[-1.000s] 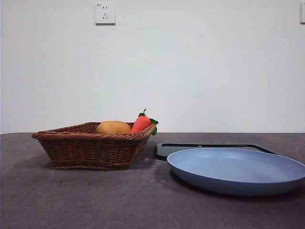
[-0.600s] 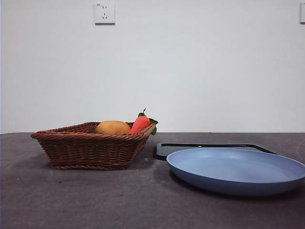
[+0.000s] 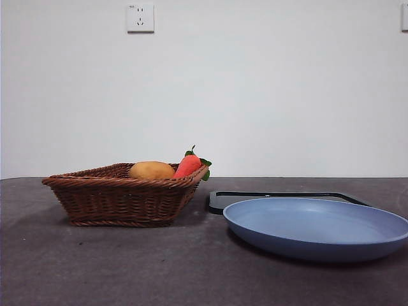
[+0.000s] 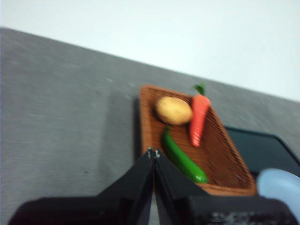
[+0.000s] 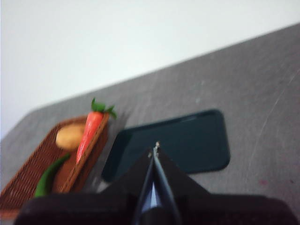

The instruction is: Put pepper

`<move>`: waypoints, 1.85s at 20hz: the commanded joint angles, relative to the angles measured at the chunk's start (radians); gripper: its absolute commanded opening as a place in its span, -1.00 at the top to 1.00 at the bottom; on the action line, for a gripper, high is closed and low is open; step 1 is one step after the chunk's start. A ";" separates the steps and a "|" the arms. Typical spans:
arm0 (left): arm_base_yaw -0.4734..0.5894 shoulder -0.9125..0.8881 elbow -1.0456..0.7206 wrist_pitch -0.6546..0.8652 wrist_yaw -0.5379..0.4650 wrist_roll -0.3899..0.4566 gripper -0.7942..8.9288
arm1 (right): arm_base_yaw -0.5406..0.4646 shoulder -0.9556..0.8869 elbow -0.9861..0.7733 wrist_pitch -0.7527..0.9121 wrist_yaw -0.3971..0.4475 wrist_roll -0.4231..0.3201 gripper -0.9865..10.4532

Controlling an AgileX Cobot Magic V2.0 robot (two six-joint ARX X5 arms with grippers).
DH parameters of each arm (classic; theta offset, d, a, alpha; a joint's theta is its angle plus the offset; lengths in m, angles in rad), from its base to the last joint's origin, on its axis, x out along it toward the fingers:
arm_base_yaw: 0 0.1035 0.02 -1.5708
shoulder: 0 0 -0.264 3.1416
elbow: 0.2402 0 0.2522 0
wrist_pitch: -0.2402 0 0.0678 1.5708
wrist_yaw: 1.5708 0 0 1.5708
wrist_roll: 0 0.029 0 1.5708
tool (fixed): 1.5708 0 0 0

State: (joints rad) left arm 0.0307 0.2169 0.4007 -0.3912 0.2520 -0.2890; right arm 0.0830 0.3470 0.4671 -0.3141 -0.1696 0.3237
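Pepper (image 4: 183,159) in basket (image 4: 225,161) (beside carrot (image 4: 198,119)); 2 tools closed.

Green pepper (image 4: 183,160), orange carrot (image 4: 198,120), yellow fruit (image 4: 174,110), brown woven basket (image 3: 115,203), blue plate (image 3: 315,227), black tray (image 5: 178,143).

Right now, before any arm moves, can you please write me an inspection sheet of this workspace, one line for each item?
Surface: dark grey table, bare in front of the basket.
Job's things: pepper lies inside the wicker basket; hidden by the basket wall in the front view.
Clutter: orange-yellow fruit and carrot are also in the basket; blue plate lies beside the basket, with a dark tray behind it.
Grippers: left gripper is shut, empty, above the table near the basket; right gripper is shut, empty, raised short of the tray.
Cables: nothing seen.
Surroundings: white wall with a socket.
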 commanded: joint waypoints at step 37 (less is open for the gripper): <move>0.003 0.380 0.431 -0.440 0.250 0.311 0.09 | 0.012 1.063 0.492 -0.400 -0.143 -0.332 0.33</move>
State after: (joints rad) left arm 0.0307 0.5938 0.8139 -0.8375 0.4938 0.0082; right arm 0.0917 1.3949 0.9424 -0.7181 -0.3115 -0.0116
